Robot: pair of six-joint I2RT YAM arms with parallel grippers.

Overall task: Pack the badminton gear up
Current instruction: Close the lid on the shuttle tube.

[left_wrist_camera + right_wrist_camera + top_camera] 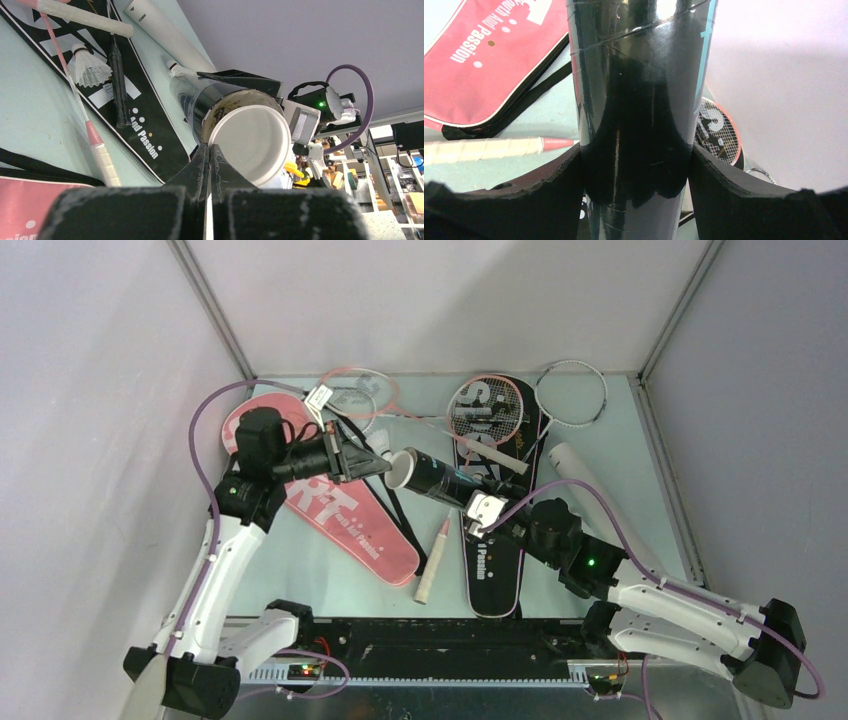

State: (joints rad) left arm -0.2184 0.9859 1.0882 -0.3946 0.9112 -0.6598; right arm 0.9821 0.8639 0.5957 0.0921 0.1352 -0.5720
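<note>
My right gripper (482,504) is shut on a black shuttle tube (441,480) and holds it tilted above the table, its mouth toward the left. In the right wrist view the tube (639,100) fills the gap between both fingers (549,175). My left gripper (384,467) is shut on the rim of a white cap (400,469) at the tube's mouth. In the left wrist view the cap (250,137) sits slightly askew against the tube's open end (220,97). A shuttlecock (89,67) lies on the black cover (125,110).
A pink cover (340,520) lies left and a black cover (495,550) in the middle. Pink rackets (360,390) (487,410) and a white racket (572,393) lie at the back. A white tube (580,475) lies right. A racket handle (432,565) lies between the covers.
</note>
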